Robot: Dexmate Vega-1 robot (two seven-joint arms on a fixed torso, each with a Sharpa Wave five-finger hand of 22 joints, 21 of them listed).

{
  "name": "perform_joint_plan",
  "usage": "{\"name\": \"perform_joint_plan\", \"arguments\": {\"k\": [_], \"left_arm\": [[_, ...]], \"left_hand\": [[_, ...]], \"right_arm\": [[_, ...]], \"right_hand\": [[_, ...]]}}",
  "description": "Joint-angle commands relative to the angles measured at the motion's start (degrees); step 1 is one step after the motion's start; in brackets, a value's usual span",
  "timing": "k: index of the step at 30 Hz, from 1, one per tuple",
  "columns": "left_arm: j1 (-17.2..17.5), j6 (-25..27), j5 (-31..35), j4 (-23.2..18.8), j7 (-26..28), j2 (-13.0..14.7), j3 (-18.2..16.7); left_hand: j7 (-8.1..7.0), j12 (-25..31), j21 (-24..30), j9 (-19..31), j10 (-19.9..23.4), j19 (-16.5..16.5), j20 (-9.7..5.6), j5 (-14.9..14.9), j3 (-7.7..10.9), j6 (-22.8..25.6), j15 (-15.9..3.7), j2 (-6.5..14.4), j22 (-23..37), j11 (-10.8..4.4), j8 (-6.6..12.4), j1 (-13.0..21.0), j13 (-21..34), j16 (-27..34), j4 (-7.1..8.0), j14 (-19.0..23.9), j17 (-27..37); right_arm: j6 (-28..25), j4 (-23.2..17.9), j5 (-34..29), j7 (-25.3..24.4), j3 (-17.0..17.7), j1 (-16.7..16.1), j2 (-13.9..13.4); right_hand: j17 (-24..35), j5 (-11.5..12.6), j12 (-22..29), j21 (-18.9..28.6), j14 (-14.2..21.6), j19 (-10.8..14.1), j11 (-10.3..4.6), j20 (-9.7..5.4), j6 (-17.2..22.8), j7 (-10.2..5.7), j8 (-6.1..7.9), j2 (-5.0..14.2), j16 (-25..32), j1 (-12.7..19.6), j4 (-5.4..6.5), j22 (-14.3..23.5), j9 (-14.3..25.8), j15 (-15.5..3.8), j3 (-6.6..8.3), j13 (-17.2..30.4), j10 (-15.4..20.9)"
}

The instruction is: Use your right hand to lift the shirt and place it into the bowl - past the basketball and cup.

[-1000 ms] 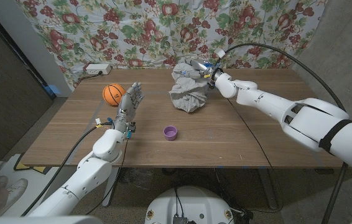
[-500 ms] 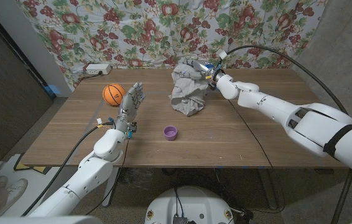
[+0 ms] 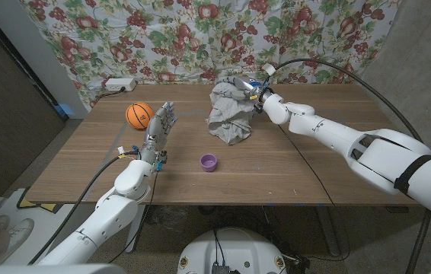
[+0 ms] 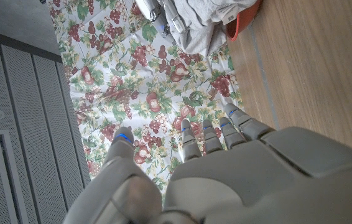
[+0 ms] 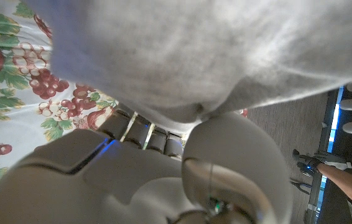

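Upper centre of the frame, the right hand (image 3: 255,90) clutched the grey shirt (image 3: 229,114) by its top (soft, light, floppy), bunched just above the surface (image 3: 276,167); left hand (image 3: 161,123) waited, fingers spread.

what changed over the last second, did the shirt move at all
The right hand, gripping the grey shirt, carried it slightly toward the robot's left. The left hand, basketball and purple cup stayed put.

A fruit-printed cloth (image 3: 162,38) hangs behind the wooden table (image 3: 276,167) — grey panelled wall (image 3: 2,114) to the left, beyond the left hand.
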Motion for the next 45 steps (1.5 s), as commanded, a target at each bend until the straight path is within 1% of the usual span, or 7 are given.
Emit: {"name": "perform_joint_plan", "arguments": {"k": [1, 12, 18, 24, 31, 36, 45], "left_arm": [[0.4, -0.3, -0.1, 0.0, -0.1, 0.2, -0.3], [0.6, -0.5, -0.4, 0.1, -0.4, 0.3, -0.5], [0.6, -0.7, -0.5, 0.3, -0.7, 0.3, -0.6], [0.4, -0.9, -0.7, 0.7, -1.0, 0.2, -0.5], [0.3, -1.1, -0.6, 0.8, -1.0, 0.0, -0.5], [0.3, -1.2, -0.5, 0.8, -1.0, 0.0, -0.4], [0.2, -1.4, -0.3, 0.8, -1.1, -0.2, -0.1]], "left_hand": [[0.09, -0.1, 0.0, 0.3, 0.1, 0.2, -0.44, -0.1, 0.54, 0.2, -0.1, 0.3, 0.2, 0.15, 0.07, 0.1, 0.2, 0.1, 0.04, -0.1, 0.3], [-0.06, -0.1, 0.0, 0.3, 0.1, 0.2, -0.46, -0.1, 0.53, 0.3, -0.14, 0.3, 0.2, 0.12, 0.04, 0.1, 0.2, 0.1, 0.04, -0.1, 0.3], [0.04, -0.1, 0.0, 0.3, 0.1, 0.2, -0.47, -0.1, 0.53, 0.3, -0.14, 0.3, 0.2, 0.16, 0.05, 0.1, 0.2, 0.1, 0.05, -0.2, 0.3], [0.01, -0.1, 0.0, 0.3, 0.1, 0.2, -0.48, -0.1, 0.53, 0.3, -0.19, 0.3, 0.2, 0.25, 0.04, 0.1, 0.2, 0.1, 0.04, -0.1, 0.3], [-0.05, -0.1, 0.0, 0.3, 0.1, 0.2, -0.45, -0.1, 0.53, 0.4, -0.15, 0.3, 0.2, 0.26, 0.03, 0.1, 0.2, 0.1, 0.04, -0.1, 0.3], [-0.11, -0.1, 0.0, 0.3, 0.1, 0.2, -0.49, -0.1, 0.53, 0.4, -0.21, 0.3, 0.2, 0.27, 0.02, 0.1, 0.2, 0.1, 0.05, -0.1, 0.3], [0.06, -0.1, 0.0, 0.3, 0.1, 0.2, -0.49, -0.1, 0.53, 0.4, -0.16, 0.3, 0.2, 0.11, 0.0, 0.1, 0.2, 0.1, 0.05, -0.1, 0.3]], "right_arm": [[-0.8, 5.2, -0.5, -0.2, -2.5, -0.1, 2.8], [-2.2, 6.7, -0.5, -2.4, -3.8, 0.0, 3.5], [-3.4, 5.0, -0.4, -2.5, -3.8, -0.4, 2.8], [-3.9, 3.9, -0.4, -2.2, -3.8, -0.7, 2.2], [-3.5, 3.4, -0.1, -1.9, -3.5, -1.0, 1.8], [-3.4, 2.5, 0.1, -2.2, -3.0, -1.4, 1.3], [-5.1, -2.4, 0.2, -1.8, -1.5, -3.0, -0.8]], "right_hand": [[0.3, 0.4, 0.4, -0.4, 0.5, 0.4, -0.19, -9.15, 0.6, 0.14, -0.29, -0.15, 0.3, 1.4, -0.56, 0.2, 0.0, -10.19, 0.27, -0.1, 0.2], [0.1, 0.6, 0.6, -0.7, -0.5, -0.3, -0.22, -9.14, 0.0, 0.12, -1.26, -0.67, -0.7, 1.5, -1.07, 0.2, -0.5, -9.89, 0.24, -0.1, -0.9], [0.0, 0.6, 0.0, -2.3, -3.9, -3.0, 0.64, -9.05, -0.9, 0.03, -2.57, -1.44, -2.5, -0.5, -0.55, -0.1, -1.2, -9.41, -0.89, -1.1, -2.6], [0.4, 0.6, -2.4, -5.3, -9.7, -7.3, 2.14, -5.04, -2.2, -0.13, -4.25, -2.03, -4.2, -3.7, 0.17, -0.5, -2.2, -8.95, -2.45, -3.8, -5.2], [0.1, 0.4, -5.9, -7.6, -15.0, -9.2, 4.17, -2.78, -3.0, -0.29, -5.25, -3.06, -5.6, -6.9, 0.73, -0.6, -3.1, -8.38, -4.11, -6.8, -8.7], [-0.9, -0.1, -9.5, -9.9, -17.7, -11.3, 4.83, -0.35, -4.0, -0.09, -6.13, -3.62, -6.1, -12.0, 2.71, -0.6, -4.2, -6.64, -6.17, -9.4, -10.6], [-2.9, -0.8, -14.0, -13.3, -20.8, -14.4, 4.07, 2.26, -3.7, -0.02, -6.67, -3.54, -7.1, -18.1, 4.85, -0.6, -5.9, -3.98, -8.12, -12.7, -12.9]]}}
